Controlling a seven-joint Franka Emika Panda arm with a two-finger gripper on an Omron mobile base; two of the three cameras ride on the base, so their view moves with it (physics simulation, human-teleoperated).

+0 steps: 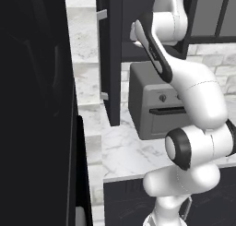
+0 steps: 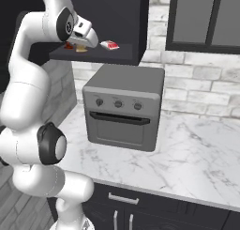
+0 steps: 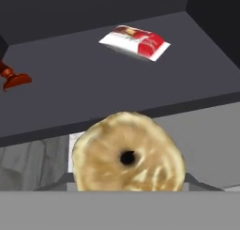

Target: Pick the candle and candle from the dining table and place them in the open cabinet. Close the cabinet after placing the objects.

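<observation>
A tan, round candle [image 3: 127,155] with a dark centre hole sits closest, gripped in the hand [image 2: 83,45] at the front edge of the open cabinet [image 2: 112,18] shelf. On the shelf lie a red-and-white packet [image 3: 135,42] and a red candle [image 3: 13,78]. Below, an oven [image 2: 124,107] stands on the worktop [image 2: 197,154].

Dark cabinet shelf [image 3: 140,83] is carrying a red-and-white packet [image 3: 135,42] lying flat toward the back right, and a small red-brown item [image 3: 13,78] sitting at its left edge. Marble counter [image 2: 197,154] below is bearing a grey toaster oven [image 2: 124,107] against the brick wall.
</observation>
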